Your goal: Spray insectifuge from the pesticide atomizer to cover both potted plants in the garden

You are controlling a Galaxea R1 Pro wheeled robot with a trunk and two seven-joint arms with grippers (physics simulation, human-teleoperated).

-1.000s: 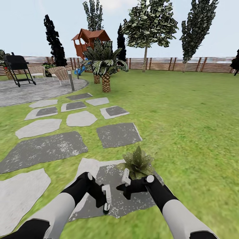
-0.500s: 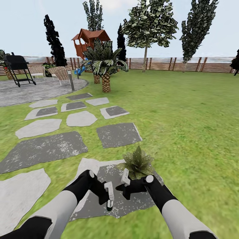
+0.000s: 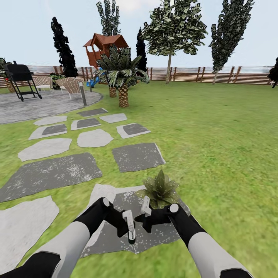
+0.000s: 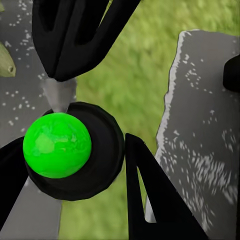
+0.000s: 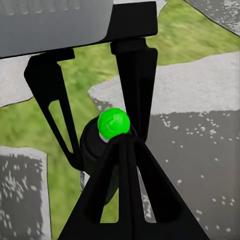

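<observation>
My left gripper (image 3: pixel 131 236) is shut on the pesticide atomizer (image 3: pixel 132 241), a small black body with a bright green ball at its tip. It hangs low over a grey stepping stone (image 3: pixel 158 231). In the left wrist view the black fingers (image 4: pixel 65 45) stand on either side of the atomizer (image 4: pixel 102 150), with a pale grey wisp beside it. The right wrist view shows the same atomizer (image 5: pixel 92 150) held just beyond my right gripper (image 5: pixel 127 145), whose fingers lie together. My right gripper (image 3: pixel 139 219) is just right of the left one. One potted plant (image 3: pixel 160 189), a rosette of pointed green leaves, stands just beyond the right gripper.
Stepping stones (image 3: pixel 137 156) lead over the lawn to a grey round patio (image 3: pixel 38 106) with a black grill (image 3: pixel 21 79), chairs and a bollard (image 3: pixel 82 94). Palms (image 3: pixel 122 77) stand ahead. A slatted wooden fence (image 3: pixel 231 75) closes the back. Open grass lies to the right.
My left gripper has moved right and slightly up with the atomizer, closing on the right gripper. The right arm, the plant and the view have stayed put.
</observation>
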